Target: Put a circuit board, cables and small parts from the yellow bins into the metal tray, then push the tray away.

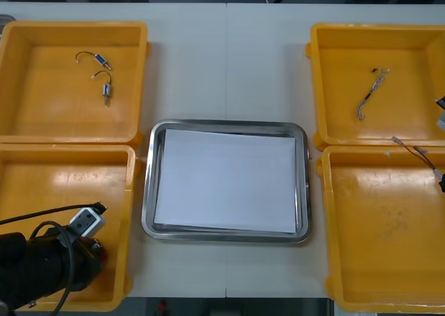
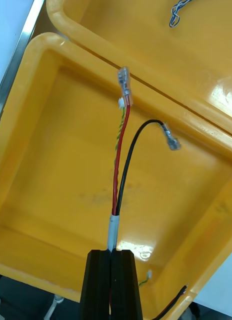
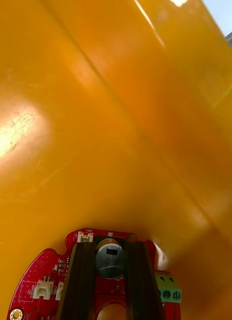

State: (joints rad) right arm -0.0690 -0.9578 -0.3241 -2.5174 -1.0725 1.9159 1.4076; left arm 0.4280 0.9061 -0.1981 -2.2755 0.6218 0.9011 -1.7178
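Note:
My left gripper [image 1: 94, 249] is low in the near left yellow bin [image 1: 42, 170]. Its fingers [image 3: 81, 280] are shut on a round red circuit board [image 3: 41, 280], with the board's round metal cell between them. My right gripper [image 2: 112, 253] is shut on a cable of red, black and thin yellow strands [image 2: 121, 165]. That cable [image 1: 414, 151] hangs above the near right yellow bin [image 1: 375, 239], its clear-sleeved ends pointing toward the far bin. The metal tray [image 1: 149, 191], white inside, lies in the middle and holds nothing.
The far left bin [image 1: 42, 107] holds two small metal parts with short wires [image 1: 101, 60] [image 1: 106, 88]. A twisted blue and white cable [image 1: 368, 93] lies in the far right bin [image 1: 348, 121]. A loose wire end [image 2: 172, 301] lies by the near right bin's corner.

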